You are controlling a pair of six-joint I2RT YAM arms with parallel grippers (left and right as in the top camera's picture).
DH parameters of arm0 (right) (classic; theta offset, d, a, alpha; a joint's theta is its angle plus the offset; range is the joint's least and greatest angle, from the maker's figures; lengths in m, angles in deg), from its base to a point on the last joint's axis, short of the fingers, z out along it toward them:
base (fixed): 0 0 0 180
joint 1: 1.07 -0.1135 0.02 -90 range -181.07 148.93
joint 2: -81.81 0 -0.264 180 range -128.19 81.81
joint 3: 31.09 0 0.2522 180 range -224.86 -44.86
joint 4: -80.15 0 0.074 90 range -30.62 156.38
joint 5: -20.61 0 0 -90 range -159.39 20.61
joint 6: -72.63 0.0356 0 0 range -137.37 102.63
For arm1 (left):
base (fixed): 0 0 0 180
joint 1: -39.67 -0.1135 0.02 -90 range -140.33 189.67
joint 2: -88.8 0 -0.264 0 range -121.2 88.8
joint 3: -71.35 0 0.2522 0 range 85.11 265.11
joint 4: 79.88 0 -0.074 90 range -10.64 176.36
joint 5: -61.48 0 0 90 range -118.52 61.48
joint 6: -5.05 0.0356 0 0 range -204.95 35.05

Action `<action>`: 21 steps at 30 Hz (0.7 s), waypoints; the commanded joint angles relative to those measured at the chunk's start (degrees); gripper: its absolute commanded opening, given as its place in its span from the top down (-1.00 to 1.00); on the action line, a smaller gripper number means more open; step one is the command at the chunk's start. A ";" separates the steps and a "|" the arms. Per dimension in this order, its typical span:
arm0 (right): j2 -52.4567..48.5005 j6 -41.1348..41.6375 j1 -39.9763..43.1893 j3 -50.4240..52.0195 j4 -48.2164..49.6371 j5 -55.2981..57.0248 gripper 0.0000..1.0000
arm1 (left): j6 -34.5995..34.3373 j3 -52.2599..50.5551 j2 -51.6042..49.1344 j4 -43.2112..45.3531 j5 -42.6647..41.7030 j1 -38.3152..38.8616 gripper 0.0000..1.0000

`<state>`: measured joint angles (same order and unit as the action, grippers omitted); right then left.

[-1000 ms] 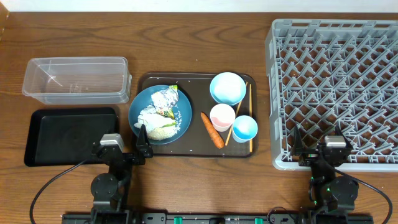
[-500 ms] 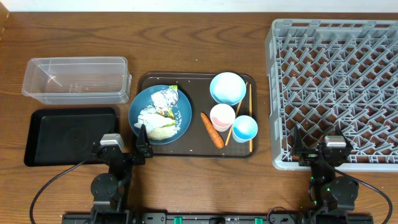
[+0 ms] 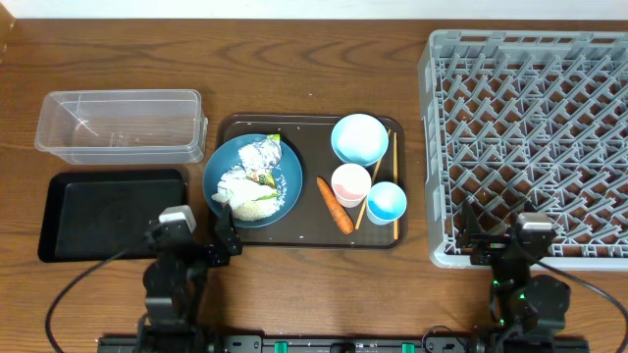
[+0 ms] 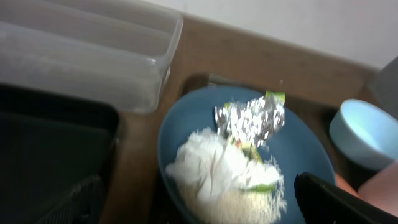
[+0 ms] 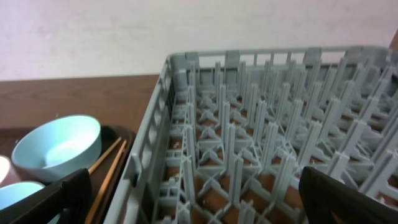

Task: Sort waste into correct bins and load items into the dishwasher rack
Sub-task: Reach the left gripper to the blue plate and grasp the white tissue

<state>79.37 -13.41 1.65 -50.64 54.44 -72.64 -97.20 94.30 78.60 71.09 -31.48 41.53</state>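
My left fingers [image 3: 224, 222] stand wide and empty beside the dark blue plate [image 3: 287, 175], which carries foil [image 3: 260, 153] and rice [image 3: 257, 205]. My right fingers [image 3: 469, 222] stand wide and empty at the near edge of the grey rack [image 3: 426, 118].

Your serving tray [image 3: 304, 224] sits mid-table. On it the plate [image 3: 290, 176] lies left, holding foil [image 3: 258, 154] behind wrapper scraps [image 3: 235, 182] and rice [image 3: 257, 205]. Right of it lies the carrot [image 3: 336, 205], then the bowl [image 3: 359, 138] at the back, a cup [image 3: 350, 183] before it, a second cup [image 3: 386, 202] rightward, and chopsticks [image 3: 395, 162] alongside. To your left, the tub [image 3: 120, 126] stands behind the shallow tray [image 3: 108, 211]. The rack [image 3: 530, 137] sits far right.
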 commanded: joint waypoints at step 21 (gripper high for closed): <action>-49.70 -0.98 -0.50 -48.54 -38.47 -1.33 -0.98 | -0.76 55.87 -54.60 -42.73 -5.29 -0.13 -0.96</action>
<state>31.38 -14.37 1.65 -97.72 16.65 -73.10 -97.20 149.27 25.64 28.93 -33.53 41.53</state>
